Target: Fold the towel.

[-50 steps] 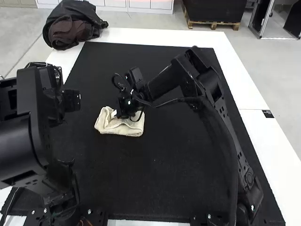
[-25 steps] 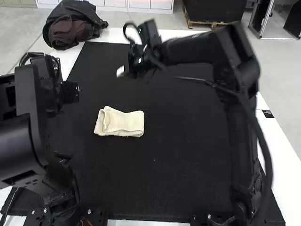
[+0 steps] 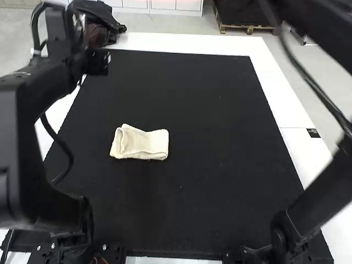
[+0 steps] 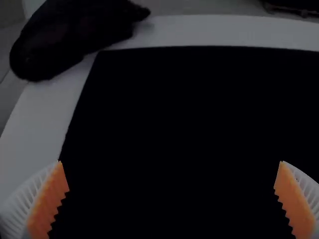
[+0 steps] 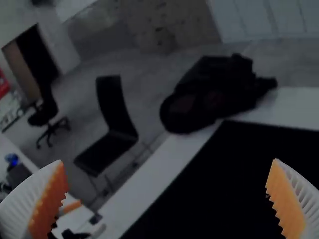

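Mat (image 3: 192, 104) ctr passable; L arm (image 3: 41, 206) blocks nr L corner.

The high view cuts off the blurred right arm (image 3: 322, 192).

The black, jointed left arm (image 3: 41, 85) is held bent, with its black-bodied left gripper (image 3: 98, 62) raised. The black, jointed right arm (image 3: 324, 190) is angled upward. On both it and the right gripper (image 5: 168, 160), white ribbed fingers (image 5: 22, 199) with orange pads (image 5: 50, 199) are spread wide.
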Action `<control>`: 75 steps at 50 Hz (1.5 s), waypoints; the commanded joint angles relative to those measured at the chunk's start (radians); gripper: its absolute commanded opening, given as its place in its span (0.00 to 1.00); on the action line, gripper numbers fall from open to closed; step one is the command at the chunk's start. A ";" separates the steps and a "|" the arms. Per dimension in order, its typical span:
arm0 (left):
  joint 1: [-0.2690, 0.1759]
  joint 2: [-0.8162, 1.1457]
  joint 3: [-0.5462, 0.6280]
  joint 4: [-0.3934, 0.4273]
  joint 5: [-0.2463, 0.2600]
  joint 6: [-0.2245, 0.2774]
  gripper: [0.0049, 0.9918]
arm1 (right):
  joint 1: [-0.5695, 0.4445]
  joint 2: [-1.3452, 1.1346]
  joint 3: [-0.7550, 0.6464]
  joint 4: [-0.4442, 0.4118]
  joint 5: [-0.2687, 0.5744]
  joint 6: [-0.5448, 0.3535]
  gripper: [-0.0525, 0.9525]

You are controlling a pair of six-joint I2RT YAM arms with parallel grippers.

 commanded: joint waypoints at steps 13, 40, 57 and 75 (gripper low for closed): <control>-0.140 -0.183 0.143 -0.074 -0.090 -0.102 0.98 | -0.243 -0.452 -0.146 0.053 0.090 -0.032 0.96; -0.150 -0.768 0.019 -0.130 -0.156 -0.110 0.98 | -0.416 -1.103 -0.457 0.020 0.067 -0.016 0.96; -0.148 -1.111 -0.081 -0.141 -0.240 -0.107 0.98 | -0.422 -1.390 -0.517 -0.033 0.218 -0.144 0.96; -0.153 -1.111 -0.325 0.140 -0.217 -0.067 0.98 | -0.410 -1.386 -0.872 0.017 0.452 -0.337 0.96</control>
